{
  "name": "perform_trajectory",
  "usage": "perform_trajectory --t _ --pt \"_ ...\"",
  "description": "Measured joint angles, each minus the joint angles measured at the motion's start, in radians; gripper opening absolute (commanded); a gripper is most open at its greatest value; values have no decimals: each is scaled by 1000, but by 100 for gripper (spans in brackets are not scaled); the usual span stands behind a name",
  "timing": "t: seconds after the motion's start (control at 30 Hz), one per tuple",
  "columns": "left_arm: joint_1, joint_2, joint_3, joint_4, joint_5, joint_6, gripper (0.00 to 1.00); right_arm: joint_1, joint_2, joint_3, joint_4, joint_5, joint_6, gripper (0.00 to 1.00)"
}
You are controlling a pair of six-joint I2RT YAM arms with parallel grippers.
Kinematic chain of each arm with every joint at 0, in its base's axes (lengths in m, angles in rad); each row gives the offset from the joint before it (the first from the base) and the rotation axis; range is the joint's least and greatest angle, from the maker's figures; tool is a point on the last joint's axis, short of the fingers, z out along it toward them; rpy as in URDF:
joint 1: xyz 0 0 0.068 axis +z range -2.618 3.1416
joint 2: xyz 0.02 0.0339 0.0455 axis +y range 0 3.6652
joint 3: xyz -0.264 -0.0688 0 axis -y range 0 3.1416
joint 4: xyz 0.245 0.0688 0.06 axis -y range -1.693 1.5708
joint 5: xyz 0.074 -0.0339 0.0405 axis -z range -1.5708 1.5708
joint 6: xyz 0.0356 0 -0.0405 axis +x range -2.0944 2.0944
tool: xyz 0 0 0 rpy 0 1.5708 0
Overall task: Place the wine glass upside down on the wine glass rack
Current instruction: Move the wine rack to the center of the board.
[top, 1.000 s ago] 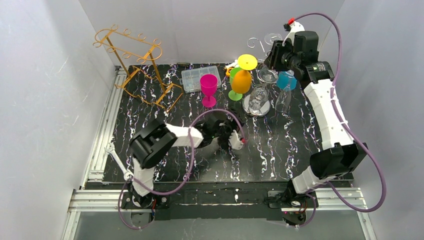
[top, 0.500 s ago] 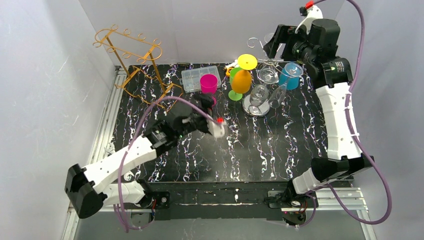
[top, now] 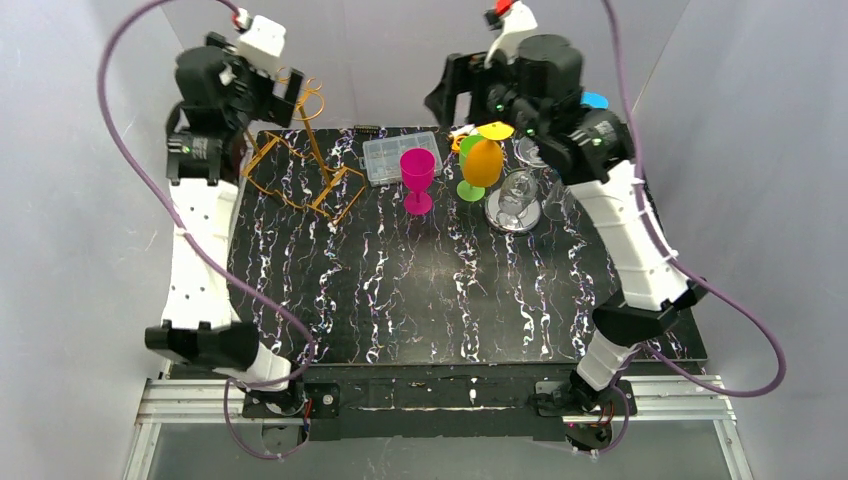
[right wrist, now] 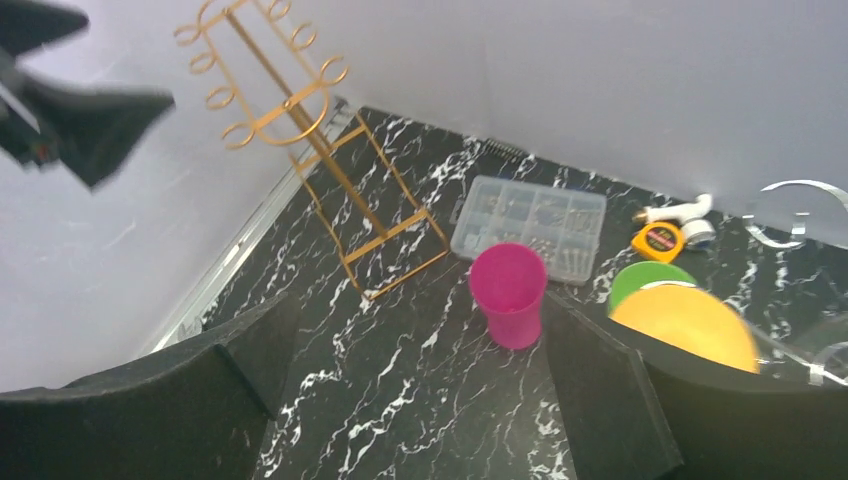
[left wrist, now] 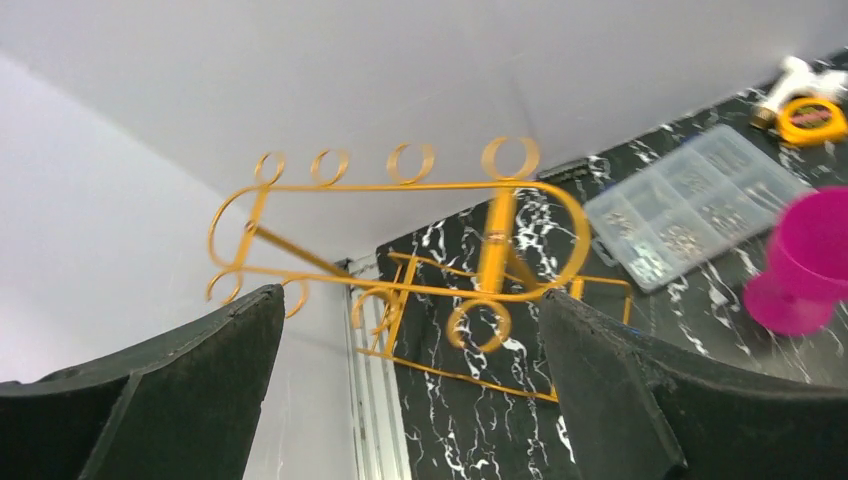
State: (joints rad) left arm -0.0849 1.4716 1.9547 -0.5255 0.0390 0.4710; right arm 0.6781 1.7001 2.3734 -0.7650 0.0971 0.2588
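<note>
Left gripper (left wrist: 410, 310), right gripper (right wrist: 415, 320) both spread wide, empty; pink wine glass (right wrist: 508, 295) upright near rack (left wrist: 497, 235); tape measure (right wrist: 660, 240) label blurred.

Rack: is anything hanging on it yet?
Nothing hangs on the rack; its hooks are bare in both wrist views. From the top, the left arm hides its upper end.
</note>
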Motion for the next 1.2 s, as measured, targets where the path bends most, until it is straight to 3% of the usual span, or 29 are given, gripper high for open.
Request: perform_trajectory --t 0.1,0.27,0.47,0.6,0.9,1.2 --pt "90 99 120 -75 50 -43 96 81 35 -21 6 49 0 98" --pt "97 218 175 -181 132 -55 90 173 10 -185 50 98 4 98" --pt "133 362 276 -238 175 -124 78 239 -58 -363 81 153 10 98" --pt "142 428 358 -249 196 -172 64 265 -115 -442 100 181 18 98" --pt "138 447 375 -291 290 -303 51 271 -205 -559 141 215 32 98" --pt "103 450 364 -308 289 -379 26 271 -221 -600 163 219 34 98"
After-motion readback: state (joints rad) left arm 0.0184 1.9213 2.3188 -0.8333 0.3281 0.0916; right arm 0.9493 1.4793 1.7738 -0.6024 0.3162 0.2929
